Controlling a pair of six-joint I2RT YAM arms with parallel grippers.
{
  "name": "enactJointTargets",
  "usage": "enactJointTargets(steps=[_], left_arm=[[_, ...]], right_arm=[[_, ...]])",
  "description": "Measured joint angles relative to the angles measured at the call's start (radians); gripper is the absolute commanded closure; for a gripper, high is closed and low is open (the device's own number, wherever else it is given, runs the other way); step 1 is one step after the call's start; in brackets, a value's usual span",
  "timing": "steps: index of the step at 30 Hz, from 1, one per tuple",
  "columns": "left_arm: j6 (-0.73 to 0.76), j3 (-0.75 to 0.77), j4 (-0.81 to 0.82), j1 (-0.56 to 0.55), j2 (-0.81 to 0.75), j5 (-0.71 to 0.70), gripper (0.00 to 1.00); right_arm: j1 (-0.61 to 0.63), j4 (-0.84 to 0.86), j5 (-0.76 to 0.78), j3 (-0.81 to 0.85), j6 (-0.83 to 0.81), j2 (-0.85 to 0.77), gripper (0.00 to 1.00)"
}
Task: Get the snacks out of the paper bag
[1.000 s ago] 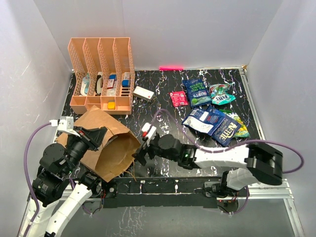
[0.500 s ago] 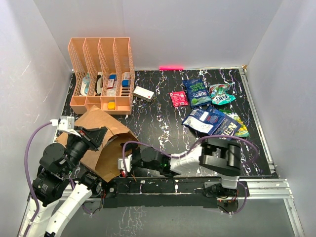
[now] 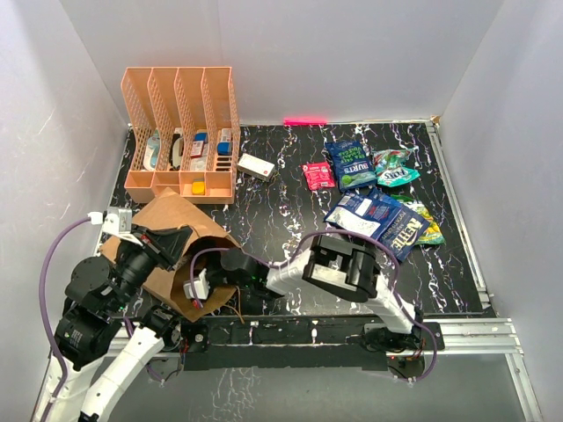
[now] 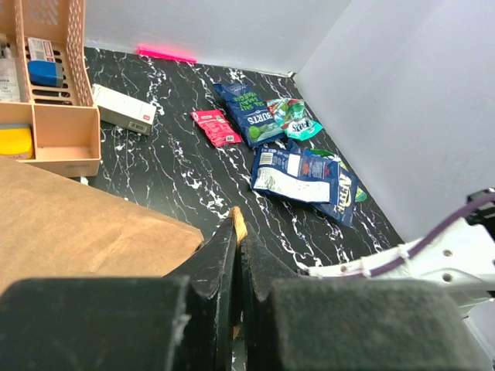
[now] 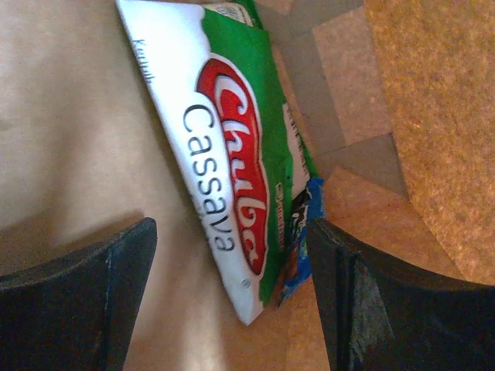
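Two snacks (image 5: 232,162) inside the paper bag (image 5: 433,116)

We work from three views. The top external camera sits above and behind the arm bases (image 3: 396,338) and looks down and forward over the whole table (image 3: 281,198), far enough back to take in the walls (image 3: 352,53). The left wrist camera rides high over the paper bag (image 4: 77,224), looking past the left gripper (image 4: 238,226) toward the table's far right corner. With the top view it shares the orange rack (image 4: 54,131), the white box (image 4: 124,110) and the loose packets (image 4: 298,174). The right wrist camera is the nearest — inside the bag, close on a green and white packet (image 5: 224,154).
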Motion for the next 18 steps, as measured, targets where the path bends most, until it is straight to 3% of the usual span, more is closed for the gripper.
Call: enactJointTargets(steps=[5,15,18], left_arm=[[0.019,0.019,0.000,0.000,0.000,0.008,1.00],[0.026,0.028,-0.006,0.000,-0.029,0.010,1.00],[0.023,0.028,-0.010,0.000,-0.031,0.000,1.00]], right_arm=[[-0.036,-0.027,-0.037,0.141,-0.033,0.099,0.24],[-0.048,-0.049,-0.009,0.267,-0.070,0.217,0.80],[-0.043,-0.050,0.005,0.249,-0.055,0.206,0.91]])
